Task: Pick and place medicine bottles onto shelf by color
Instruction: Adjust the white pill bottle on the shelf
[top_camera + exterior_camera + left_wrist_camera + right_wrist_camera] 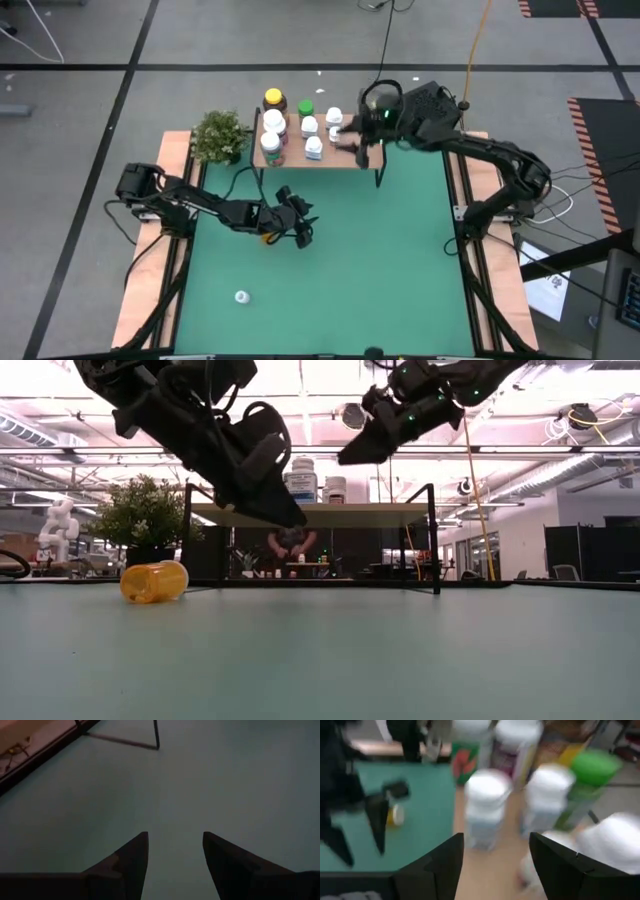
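The shelf stands at the table's far middle on thin black legs. On it stand several medicine bottles: white ones, a yellow-capped amber one and a green-capped one. My right gripper hovers open over the shelf's right part, with white bottles just ahead of its fingers. An amber bottle lies on its side on the green table. My left gripper hangs open just past that bottle with only bare table between its fingers. A small white bottle rests on the table near the front left.
A small potted plant stands left of the shelf at the table's far left. The shelf's black legs reach down to the table. Wooden strips run along both sides of the table. The green mat in front of the shelf is mostly bare table top.
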Tool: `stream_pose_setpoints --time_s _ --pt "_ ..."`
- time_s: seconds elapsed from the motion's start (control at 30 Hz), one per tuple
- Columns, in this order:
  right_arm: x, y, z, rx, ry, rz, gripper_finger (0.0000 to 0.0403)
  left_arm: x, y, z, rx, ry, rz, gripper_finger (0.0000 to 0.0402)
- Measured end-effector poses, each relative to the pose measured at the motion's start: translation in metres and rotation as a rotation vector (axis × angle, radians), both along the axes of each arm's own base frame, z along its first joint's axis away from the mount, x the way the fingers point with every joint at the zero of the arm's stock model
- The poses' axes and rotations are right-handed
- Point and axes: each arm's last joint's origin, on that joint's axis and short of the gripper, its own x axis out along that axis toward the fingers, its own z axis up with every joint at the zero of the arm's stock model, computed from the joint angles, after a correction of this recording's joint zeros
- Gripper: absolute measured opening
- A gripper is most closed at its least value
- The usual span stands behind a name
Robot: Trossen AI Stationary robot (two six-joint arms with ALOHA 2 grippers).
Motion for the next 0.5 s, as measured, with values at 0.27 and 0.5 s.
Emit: stream_pose_setpoints --time_s 0.27,0.5 --pt "0.004 0.056 -0.036 -0.214 0.020 -0.101 0.0182 -0.005 -0.001 0.009 -0.019 -0.020 0.035 0.0191" --pt "0.015 0.055 -0.051 -0.247 -0.048 -0.144 0.0134 -0.005 0.000 0.011 0.005 -0.025 0.047 0.0191"
